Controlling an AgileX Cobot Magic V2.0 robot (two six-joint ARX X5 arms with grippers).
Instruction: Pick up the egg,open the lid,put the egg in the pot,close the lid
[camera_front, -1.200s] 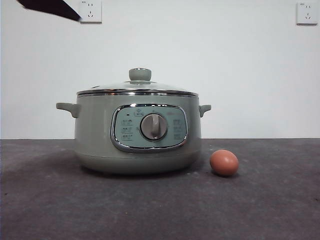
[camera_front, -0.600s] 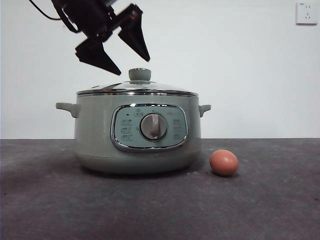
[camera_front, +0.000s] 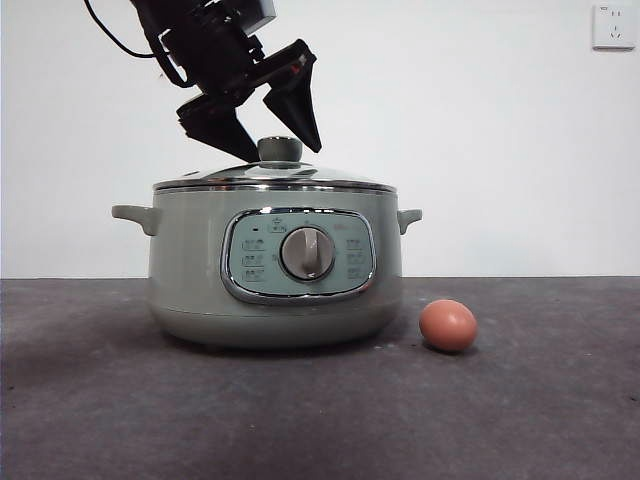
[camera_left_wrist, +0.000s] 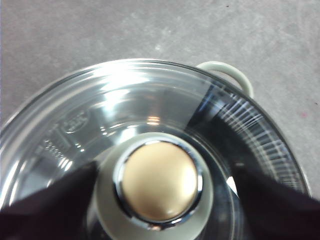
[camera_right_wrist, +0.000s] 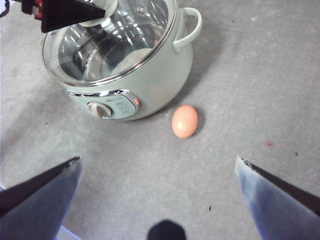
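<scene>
The pale green pot (camera_front: 190, 270) stands on the table with the glass lid (camera_front: 230, 178) closed on it. My left gripper (camera_front: 282, 153) has come in from the upper left and is open, its jaws on either side of the lid's green knob (camera_left_wrist: 160, 181). The left wrist view shows the left gripper (camera_left_wrist: 160, 205) open just above the lid (camera_left_wrist: 100, 115). The brown egg (camera_front: 448, 325) lies on the table right of the pot. In the right wrist view my right gripper (camera_right_wrist: 156, 162) is open and empty, high above the egg (camera_right_wrist: 184, 121) and the pot (camera_right_wrist: 160, 75).
The dark grey table (camera_front: 320, 420) reaches a white wall with a socket (camera_front: 612, 25) at the top right. The pot has two side handles (camera_front: 135, 215). One jaw of the left gripper (camera_right_wrist: 70, 12) shows over the lid in the right wrist view.
My left gripper has come down and to the right, from the top left corner to around the lid's knob. The pot, lid and egg have not moved.
</scene>
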